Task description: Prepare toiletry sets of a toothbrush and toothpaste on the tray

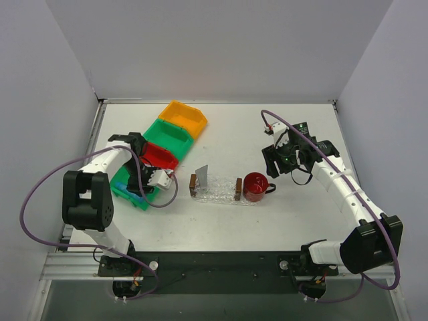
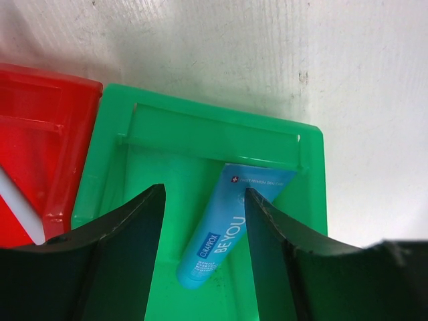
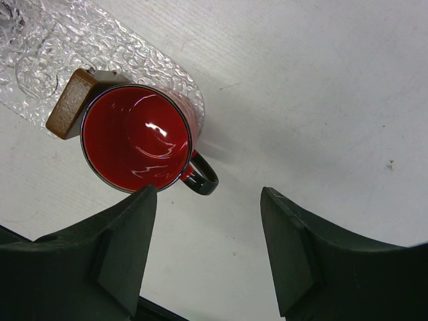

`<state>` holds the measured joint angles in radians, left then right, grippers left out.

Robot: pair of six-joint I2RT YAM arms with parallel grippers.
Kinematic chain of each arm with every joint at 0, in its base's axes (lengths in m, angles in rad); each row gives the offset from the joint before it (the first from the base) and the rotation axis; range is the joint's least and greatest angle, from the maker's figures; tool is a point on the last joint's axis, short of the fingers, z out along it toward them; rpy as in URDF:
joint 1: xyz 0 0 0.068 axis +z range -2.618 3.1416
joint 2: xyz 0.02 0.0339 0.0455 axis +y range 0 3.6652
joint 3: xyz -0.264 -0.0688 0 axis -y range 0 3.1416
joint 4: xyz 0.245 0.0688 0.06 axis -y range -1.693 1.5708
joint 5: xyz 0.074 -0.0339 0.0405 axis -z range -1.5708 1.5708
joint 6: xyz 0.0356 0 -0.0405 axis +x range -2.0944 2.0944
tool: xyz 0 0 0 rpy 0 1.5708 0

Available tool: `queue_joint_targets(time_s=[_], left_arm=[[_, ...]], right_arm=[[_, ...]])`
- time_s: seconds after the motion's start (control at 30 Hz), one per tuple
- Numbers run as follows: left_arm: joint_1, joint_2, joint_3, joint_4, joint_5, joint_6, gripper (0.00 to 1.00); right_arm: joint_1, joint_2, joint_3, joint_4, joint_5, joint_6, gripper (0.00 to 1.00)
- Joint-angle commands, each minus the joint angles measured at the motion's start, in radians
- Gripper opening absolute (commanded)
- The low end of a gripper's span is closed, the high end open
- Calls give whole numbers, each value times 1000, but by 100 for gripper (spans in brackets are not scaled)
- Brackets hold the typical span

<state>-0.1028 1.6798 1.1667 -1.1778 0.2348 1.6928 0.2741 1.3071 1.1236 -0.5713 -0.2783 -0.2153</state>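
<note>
Top view, tray: the clear tray [image 1: 217,192] lies mid-table with a brown handle at each end.
Top view, silver toothpaste: the silver-grey toothpaste [image 1: 202,175] sits at the tray's left end; whether it leans or lies flat I cannot tell.
Top view, mug: a red mug [image 1: 255,186] touches the tray's right end.
Top view, left jaws: they hang over the near green bin [image 1: 119,186], well left of the tray.
Top view, right jaws: they hover right of the tray, beyond the mug.
Left wrist, blue toothpaste: the blue toothpaste [image 2: 231,214] lies inside the green bin [image 2: 214,127], away from the tray.
Left wrist, left jaws: spread, one on either side of the tube, not pinching it.
Left wrist, red bin: the red bin [image 2: 40,134] holds a slim white piece [image 2: 20,207], perhaps the toothbrush.
Right wrist, right jaws: spread and empty above the table by the mug [image 3: 137,140], past the tray's [image 3: 87,47] end.
Progress: early, judging by the tray. It holds one tube at most and no toothbrush; the blue tube and the brushes are left.
</note>
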Motion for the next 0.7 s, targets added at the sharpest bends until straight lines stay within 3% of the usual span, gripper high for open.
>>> queue_joint_targets(time_s=[0.0, 0.67], left_arm=[[6, -5, 54, -80, 9, 64, 61], [0, 4, -15, -45, -34, 97, 60]], right_arm=[[-7, 11, -5, -10, -2, -16, 58], [-7, 11, -8, -12, -2, -16, 58]])
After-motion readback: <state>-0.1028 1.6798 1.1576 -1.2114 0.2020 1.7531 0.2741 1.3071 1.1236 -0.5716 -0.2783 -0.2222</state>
